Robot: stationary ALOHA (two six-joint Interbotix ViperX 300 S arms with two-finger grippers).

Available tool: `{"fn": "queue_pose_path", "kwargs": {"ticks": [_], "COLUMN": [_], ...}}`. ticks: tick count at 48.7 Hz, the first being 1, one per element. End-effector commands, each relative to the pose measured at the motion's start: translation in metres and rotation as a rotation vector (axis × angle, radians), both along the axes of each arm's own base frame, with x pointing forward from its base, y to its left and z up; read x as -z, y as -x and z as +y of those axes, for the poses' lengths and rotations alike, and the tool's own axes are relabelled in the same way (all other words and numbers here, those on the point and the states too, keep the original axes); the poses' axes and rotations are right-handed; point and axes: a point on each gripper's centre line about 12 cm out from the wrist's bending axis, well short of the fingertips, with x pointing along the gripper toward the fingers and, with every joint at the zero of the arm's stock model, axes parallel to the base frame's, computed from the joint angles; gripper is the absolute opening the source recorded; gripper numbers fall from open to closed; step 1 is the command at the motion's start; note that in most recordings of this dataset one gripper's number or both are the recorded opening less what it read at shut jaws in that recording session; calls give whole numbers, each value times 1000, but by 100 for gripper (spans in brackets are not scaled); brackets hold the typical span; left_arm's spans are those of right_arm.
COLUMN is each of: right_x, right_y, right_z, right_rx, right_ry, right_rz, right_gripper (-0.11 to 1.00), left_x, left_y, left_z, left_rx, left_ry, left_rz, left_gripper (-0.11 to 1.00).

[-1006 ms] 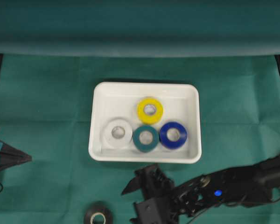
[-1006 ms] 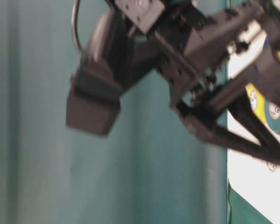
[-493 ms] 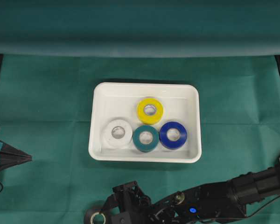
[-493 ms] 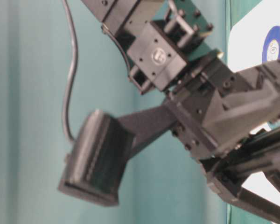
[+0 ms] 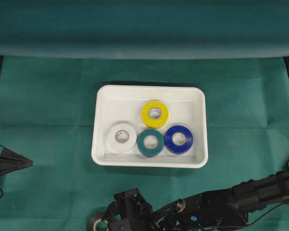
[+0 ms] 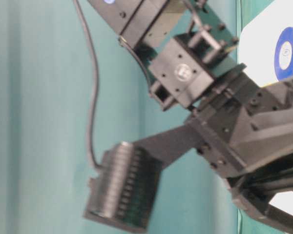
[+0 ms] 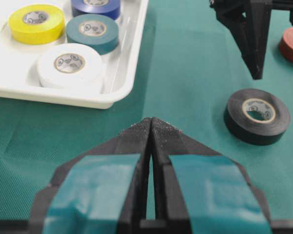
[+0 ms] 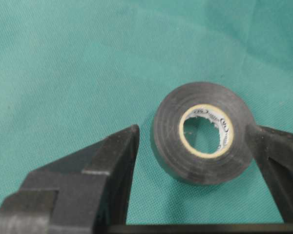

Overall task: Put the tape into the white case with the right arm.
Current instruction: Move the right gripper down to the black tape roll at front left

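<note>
On the green surface (image 5: 48, 96) just below the white case (image 5: 102, 159), the black tape (image 8: 202, 132) lies flat between the wide-open, empty fingers of the right tool (image 8: 195, 146). Center the roll between both fingers, lower fully, then close squarely on its outer wall.

Blk tape roll (image 8: 201, 132) w/ cream core, green cloth (image 8: 63, 63), white case (image 5: 100, 120), yellow/white/teal/blue rolls.

white case (image 5: 150, 92) holding four tape rolls, right arm (image 5: 231, 204) below
</note>
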Motion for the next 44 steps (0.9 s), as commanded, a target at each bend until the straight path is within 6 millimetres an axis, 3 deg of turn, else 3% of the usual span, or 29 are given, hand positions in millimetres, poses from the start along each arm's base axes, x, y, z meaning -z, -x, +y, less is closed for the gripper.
{"fn": "queue_pose_path", "kwargs": {"ticks": [1, 19, 30, 44], "right_x": [-14, 4, 18, 20], "right_y": [-6, -17, -25, -28], "right_z": [5, 23, 21, 18], "right_rx": [-4, -17, 17, 42], "right_ry": [-15, -10, 5, 26], "right_rz": [-37, -12, 23, 41], "right_gripper": [63, 63, 62, 62], "left_x": [-5, -4, -4, -3], "left_y": [-1, -1, -1, -1], "left_z": [0, 0, 0, 0], "left_rx": [-2, -2, -2, -2], "left_ry": [1, 1, 0, 0], "left_rz": [-9, -6, -8, -6], "left_gripper": [0, 0, 0, 0]}}
